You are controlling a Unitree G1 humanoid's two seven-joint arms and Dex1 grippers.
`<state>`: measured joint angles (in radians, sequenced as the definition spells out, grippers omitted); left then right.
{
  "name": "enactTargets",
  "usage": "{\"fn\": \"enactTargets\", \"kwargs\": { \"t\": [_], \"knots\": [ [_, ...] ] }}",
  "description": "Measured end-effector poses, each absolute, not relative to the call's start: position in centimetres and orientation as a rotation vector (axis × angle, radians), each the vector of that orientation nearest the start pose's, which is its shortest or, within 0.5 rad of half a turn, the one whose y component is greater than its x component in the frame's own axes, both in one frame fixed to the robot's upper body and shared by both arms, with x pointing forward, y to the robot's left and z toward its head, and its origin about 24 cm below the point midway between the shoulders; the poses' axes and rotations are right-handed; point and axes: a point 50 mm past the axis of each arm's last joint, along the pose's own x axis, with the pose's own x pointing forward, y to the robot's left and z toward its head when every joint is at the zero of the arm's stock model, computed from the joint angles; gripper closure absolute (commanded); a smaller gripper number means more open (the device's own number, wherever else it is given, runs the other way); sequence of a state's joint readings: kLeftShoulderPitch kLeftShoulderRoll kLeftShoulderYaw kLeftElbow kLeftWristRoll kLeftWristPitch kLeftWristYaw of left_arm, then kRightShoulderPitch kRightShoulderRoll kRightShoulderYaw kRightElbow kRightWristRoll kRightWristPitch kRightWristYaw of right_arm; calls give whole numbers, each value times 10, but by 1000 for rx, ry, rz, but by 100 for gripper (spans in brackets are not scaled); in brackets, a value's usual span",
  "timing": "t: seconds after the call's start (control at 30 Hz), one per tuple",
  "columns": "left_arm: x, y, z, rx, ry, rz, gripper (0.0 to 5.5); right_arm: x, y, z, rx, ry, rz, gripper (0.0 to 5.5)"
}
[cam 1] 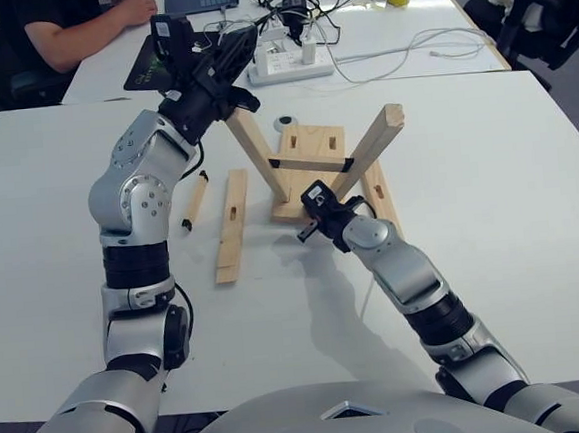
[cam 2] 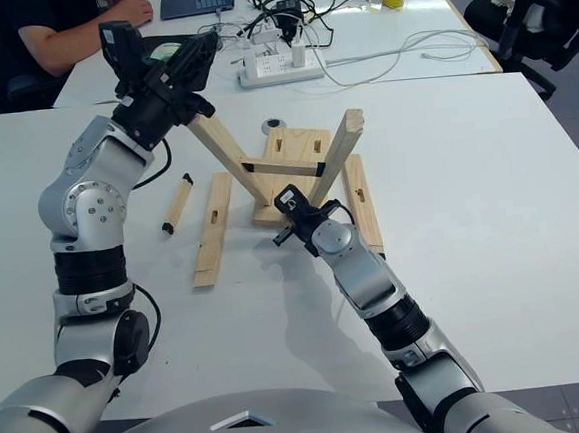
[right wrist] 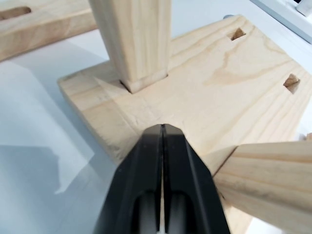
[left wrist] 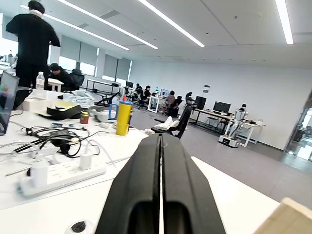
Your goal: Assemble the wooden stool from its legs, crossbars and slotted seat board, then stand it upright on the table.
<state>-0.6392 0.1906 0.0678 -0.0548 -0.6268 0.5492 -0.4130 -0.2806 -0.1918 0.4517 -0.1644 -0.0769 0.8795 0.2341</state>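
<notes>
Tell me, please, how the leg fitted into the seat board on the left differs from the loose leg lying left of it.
The fitted leg rises tilted from the seat board; the loose leg lies flat on the table. The fitted leg carries a crossbar; the loose leg's slot is empty. Both are pale wood.

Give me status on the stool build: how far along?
Done: two legs slotted into the flat-lying seat board, one crossbar joining them. In hand: nothing gripped; left gripper shut near one leg's top, right gripper shut at the board's edge. Left: two loose legs, a short bar, then standing it upright.
</notes>
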Motion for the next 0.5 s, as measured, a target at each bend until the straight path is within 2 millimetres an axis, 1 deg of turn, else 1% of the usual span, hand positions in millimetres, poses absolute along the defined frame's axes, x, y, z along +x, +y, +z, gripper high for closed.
{"fn": "enactTargets", "kwargs": {
  "t": [0.1, 0.17, 0.2, 0.27, 0.3, 0.33, 0.37, 0.4, 0.43, 0.47, 0.5],
  "knots": [
    [323, 104, 209, -321, -184, -804, 548, 263, -73, 50, -420, 503, 564, 550],
    [325, 105, 228, -322, -231, -804, 548, 263, -73, 50, -418, 502, 564, 550],
    [325, 108, 245, -309, -278, -807, 548, 263, -72, 50, -416, 500, 565, 550],
    [322, 120, 292, -265, -416, -795, 548, 262, -71, 50, -411, 499, 564, 550],
    [320, 124, 306, -248, -460, -789, 548, 262, -71, 50, -411, 499, 564, 550],
    [314, 131, 330, -211, -534, -777, 548, 262, -71, 50, -411, 500, 562, 550],
    [311, 135, 342, -190, -574, -771, 548, 262, -71, 49, -412, 501, 560, 550],
    [308, 138, 349, -170, -596, -765, 548, 262, -71, 49, -413, 501, 558, 550],
    [308, 140, 351, -158, -601, -761, 548, 262, -71, 49, -415, 501, 556, 550],
    [308, 141, 351, -150, -596, -759, 548, 262, -71, 49, -415, 501, 556, 550],
    [311, 142, 346, -146, -579, -755, 548, 262, -71, 49, -415, 501, 556, 550]
  ]
}}
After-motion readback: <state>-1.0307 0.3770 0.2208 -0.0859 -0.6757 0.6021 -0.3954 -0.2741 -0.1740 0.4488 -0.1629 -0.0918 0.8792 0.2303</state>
